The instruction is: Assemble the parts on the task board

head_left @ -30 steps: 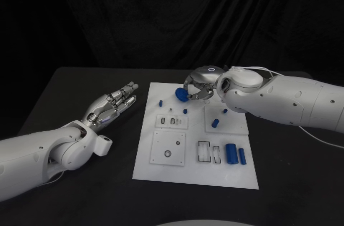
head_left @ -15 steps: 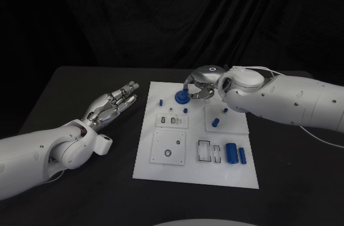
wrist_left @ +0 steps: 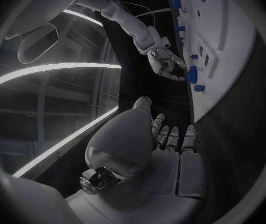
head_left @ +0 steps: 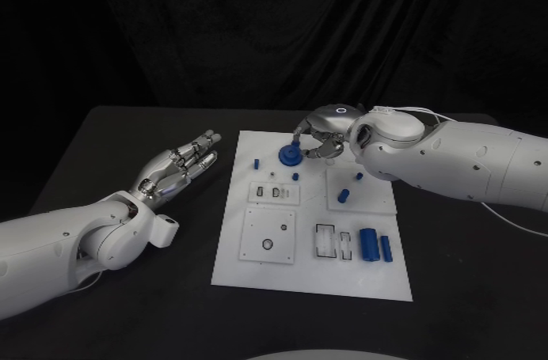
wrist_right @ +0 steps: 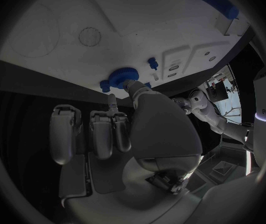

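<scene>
**Right hand on the gear at the board's far edge**

Head view: my right hand (head_left: 321, 141) is over the far end of the board (head_left: 310, 277), fingers pinching a blue gear (head_left: 292, 154) that sits at or just above the plate; I cannot tell if it touches. My left hand (head_left: 180, 167) hovers off the board's left side, fingers spread flat, holding nothing. Near right on the board lie a blue cylinder (head_left: 369, 244) and a slimmer pin (head_left: 387, 249).

Left wrist view: my own fingers (wrist_left: 172, 137) lie straight and apart. Across the gap, the right hand (wrist_left: 165, 62) closes on the gear (wrist_left: 192, 74) beside the board's edge.

Right wrist view: a fingertip (wrist_right: 132, 86) presses the gear (wrist_right: 123, 76) against the board (wrist_right: 58, 15).

The gear looks like light, stiff plastic, toothed at the rim, so I judge the rim gives the surest hold; the flat faces could slip. The table (head_left: 114, 138) is matte black, with black curtain behind and free room on both sides.
</scene>
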Action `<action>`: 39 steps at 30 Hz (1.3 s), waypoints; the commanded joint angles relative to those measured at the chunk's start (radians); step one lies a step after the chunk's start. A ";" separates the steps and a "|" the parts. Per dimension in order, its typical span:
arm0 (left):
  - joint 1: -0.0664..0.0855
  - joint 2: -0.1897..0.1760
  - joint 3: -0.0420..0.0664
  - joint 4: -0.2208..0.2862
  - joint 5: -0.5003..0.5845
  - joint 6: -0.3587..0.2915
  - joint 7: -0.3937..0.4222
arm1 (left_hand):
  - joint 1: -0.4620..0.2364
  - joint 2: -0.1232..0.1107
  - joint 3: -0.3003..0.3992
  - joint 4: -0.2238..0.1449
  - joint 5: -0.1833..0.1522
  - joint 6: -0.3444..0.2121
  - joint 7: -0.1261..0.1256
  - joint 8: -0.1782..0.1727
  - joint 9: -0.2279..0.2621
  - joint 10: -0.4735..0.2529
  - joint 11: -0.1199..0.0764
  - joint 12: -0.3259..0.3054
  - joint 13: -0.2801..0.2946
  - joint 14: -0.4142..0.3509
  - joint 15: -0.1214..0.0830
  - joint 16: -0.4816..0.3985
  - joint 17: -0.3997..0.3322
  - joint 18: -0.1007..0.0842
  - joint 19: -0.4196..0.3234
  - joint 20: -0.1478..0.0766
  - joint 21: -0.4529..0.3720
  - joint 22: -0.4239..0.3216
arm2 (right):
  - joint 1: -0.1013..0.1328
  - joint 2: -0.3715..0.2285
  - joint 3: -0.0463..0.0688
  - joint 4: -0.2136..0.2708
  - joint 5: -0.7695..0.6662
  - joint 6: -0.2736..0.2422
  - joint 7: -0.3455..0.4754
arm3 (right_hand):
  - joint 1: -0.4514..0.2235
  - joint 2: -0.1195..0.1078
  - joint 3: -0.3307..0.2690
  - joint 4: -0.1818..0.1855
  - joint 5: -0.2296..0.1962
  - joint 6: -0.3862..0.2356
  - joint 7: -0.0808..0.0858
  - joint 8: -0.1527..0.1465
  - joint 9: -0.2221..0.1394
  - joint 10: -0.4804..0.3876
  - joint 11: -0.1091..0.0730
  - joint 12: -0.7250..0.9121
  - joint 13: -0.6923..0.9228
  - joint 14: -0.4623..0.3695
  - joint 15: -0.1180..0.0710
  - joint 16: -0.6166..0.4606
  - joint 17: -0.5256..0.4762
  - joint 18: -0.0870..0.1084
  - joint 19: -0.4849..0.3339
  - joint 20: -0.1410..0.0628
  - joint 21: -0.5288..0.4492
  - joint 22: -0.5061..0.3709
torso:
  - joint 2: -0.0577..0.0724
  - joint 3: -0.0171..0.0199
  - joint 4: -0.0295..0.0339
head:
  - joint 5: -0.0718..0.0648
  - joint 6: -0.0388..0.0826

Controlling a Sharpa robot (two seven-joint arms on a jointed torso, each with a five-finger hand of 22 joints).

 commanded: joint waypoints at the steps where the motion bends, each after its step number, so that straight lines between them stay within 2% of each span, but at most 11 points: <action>1: 0.000 -0.002 0.001 0.002 -0.006 0.013 0.060 | -0.010 0.002 0.003 0.001 0.002 0.002 0.003 0.003 0.002 0.000 0.006 -0.001 0.001 0.000 0.006 -0.004 -0.001 0.006 0.001 0.006 -0.003 0.001 | -0.002 -0.020 0.001 0.017 -0.003 -0.060 0.010 | -0.009 0.000 -0.001 0.007 -0.001 0.004 0.002 0.002 -0.004 0.107 0.002 0.003 0.263 0.103 0.004 0.003 0.263 0.016 0.016 0.004 0.004 0.220 | 0.000 -0.0002 0.0002 | 0.003 0.002; 6: 0.000 -0.011 0.001 0.007 -0.006 0.010 0.060 | -0.010 0.003 0.004 0.001 0.001 0.003 0.004 0.004 0.002 0.000 0.008 -0.001 0.001 0.000 0.007 -0.004 -0.001 0.006 0.002 0.007 -0.003 0.001 | 0.021 -0.105 0.003 0.087 -0.003 -0.095 0.008 | -0.019 0.001 -0.004 0.017 -0.002 0.024 0.003 0.008 -0.013 0.107 0.002 0.003 0.263 0.103 0.003 0.003 0.263 0.012 0.030 0.003 0.021 0.227 | 0.000 -0.0004 0.0002 | 0.008 0.004; 12: 0.000 -0.019 0.001 0.014 -0.006 0.004 0.060 | -0.011 0.003 0.004 0.001 0.001 0.006 0.005 0.004 0.002 0.001 0.008 -0.001 0.001 0.000 0.007 -0.004 -0.001 0.006 0.002 0.007 -0.003 0.001 | 0.045 -0.235 0.003 0.183 -0.003 -0.100 -0.015 | -0.025 0.000 -0.007 0.025 -0.001 0.032 0.002 0.008 -0.022 0.107 0.001 0.003 0.263 0.103 0.002 0.003 0.263 0.007 0.043 0.002 0.039 0.233 | 0.000 -0.0003 0.0004 | 0.006 0.004; 15: 0.000 -0.020 0.001 0.015 -0.006 0.003 0.060 | -0.011 0.003 0.004 0.001 0.001 0.006 0.005 0.004 0.002 0.001 0.008 -0.001 0.001 0.000 0.007 -0.004 -0.001 0.006 0.002 0.007 -0.003 0.001 | 0.049 -0.291 0.001 0.211 -0.003 -0.106 -0.011 | -0.027 -0.001 -0.008 0.029 -0.001 0.034 0.001 0.007 -0.027 0.107 0.001 0.003 0.263 0.103 0.001 0.003 0.263 0.005 0.049 0.001 0.047 0.236 | 0.000 0.0000 -0.0014 | 0.005 0.004; 19: 0.000 -0.019 0.001 0.016 -0.006 0.004 0.060 | -0.011 0.003 0.004 0.001 0.001 0.006 0.005 0.004 0.002 0.001 0.008 -0.001 0.001 0.000 0.007 -0.004 -0.001 0.006 0.002 0.007 -0.003 0.001 | 0.046 -0.351 -0.001 0.229 -0.003 -0.118 0.003 | -0.027 -0.001 -0.010 0.041 -0.001 0.046 -0.004 0.008 -0.039 0.107 -0.003 0.003 0.263 0.103 -0.003 0.003 0.263 0.000 0.061 -0.002 0.063 0.242 | 0.000 -0.0008 -0.0004 | 0.004 0.003; 25: 0.000 -0.014 0.000 0.015 -0.006 0.008 0.060 | -0.011 0.003 0.004 0.001 0.001 0.006 0.005 0.004 0.002 0.001 0.008 -0.001 0.001 0.000 0.007 -0.004 -0.001 0.006 0.002 0.007 -0.003 0.001 | 0.026 -0.423 -0.002 0.239 -0.003 -0.130 0.010 | -0.029 -0.006 -0.014 0.053 -0.001 0.046 -0.006 0.004 -0.052 0.107 -0.006 0.003 0.263 0.103 -0.006 0.003 0.263 -0.001 0.066 -0.006 0.069 0.244 | -0.002 -0.0025 -0.0053 | 0.011 0.001; 30: 0.000 -0.013 0.000 0.014 -0.006 0.010 0.060 | -0.011 0.002 0.005 0.001 0.002 0.005 0.005 0.004 0.002 0.001 0.008 -0.001 0.001 0.000 0.008 -0.004 -0.001 0.006 0.002 0.008 -0.003 0.001 | 0.016 -0.453 -0.003 0.239 -0.003 -0.128 0.007 | -0.029 -0.010 -0.018 0.063 0.000 0.043 -0.007 0.001 -0.062 0.107 -0.008 0.003 0.263 0.103 -0.008 0.003 0.263 -0.002 0.069 -0.007 0.073 0.245 | -0.003 -0.0008 -0.0097 | 0.014 -0.003; 36: 0.000 -0.010 0.000 0.013 -0.006 0.012 0.060 | -0.011 0.002 0.005 0.001 0.002 0.005 0.005 0.004 0.002 0.001 0.008 -0.001 0.001 0.000 0.008 -0.004 -0.001 0.006 0.002 0.008 -0.003 0.001 | 0.007 -0.472 -0.003 0.241 -0.003 -0.118 0.002 | -0.033 -0.016 -0.025 0.078 0.000 0.040 -0.007 0.000 -0.073 0.107 -0.008 0.003 0.263 0.103 -0.010 0.003 0.263 -0.002 0.069 -0.009 0.073 0.245 | -0.002 -0.0005 -0.0068 | 0.010 -0.006; 37: 0.000 -0.010 0.000 0.013 -0.006 0.012 0.060 | -0.011 0.002 0.005 0.001 0.002 0.005 0.005 0.004 0.002 0.001 0.008 -0.001 0.001 0.000 0.008 -0.004 -0.001 0.006 0.002 0.008 -0.003 0.001 | 0.006 -0.474 -0.003 0.240 -0.003 -0.117 0.002 | -0.057 0.025 -0.072 0.046 -0.381 0.043 -0.019 0.004 -0.082 0.107 -0.005 0.003 0.263 0.103 -0.026 0.003 0.263 -0.003 0.068 -0.010 0.073 0.245 | -0.002 -0.0010 -0.0042 | 0.008 -0.006; 38: 0.000 -0.010 0.000 0.013 -0.006 0.012 0.060 | -0.011 0.002 0.005 0.001 0.002 0.005 0.005 0.004 0.002 0.001 0.008 -0.001 0.001 0.000 0.008 -0.004 -0.001 0.006 0.002 0.008 -0.003 0.001 | 0.003 -0.475 -0.003 0.239 -0.003 -0.114 0.001 | -0.054 0.000 -0.085 0.055 -0.390 0.043 -0.009 0.003 -0.087 0.107 -0.011 0.003 0.263 0.103 -0.014 0.003 0.263 -0.002 0.068 -0.016 0.073 0.245 | -0.002 -0.0016 -0.0024 | 0.006 -0.007; 39: 0.000 -0.010 0.000 0.013 -0.006 0.012 0.060 | -0.011 0.002 0.005 0.001 0.002 0.005 0.005 0.004 0.002 0.001 0.008 -0.001 0.001 0.000 0.008 -0.004 -0.001 0.006 0.002 0.008 -0.003 0.001 | 0.001 -0.476 -0.003 0.238 -0.003 -0.112 0.000 | -0.050 -0.003 -0.088 0.064 -0.393 0.046 -0.007 0.005 -0.090 0.107 -0.009 0.003 0.263 0.103 -0.013 0.003 0.263 -0.002 0.068 -0.015 0.072 0.245 | -0.002 -0.0020 -0.0022 | 0.006 -0.007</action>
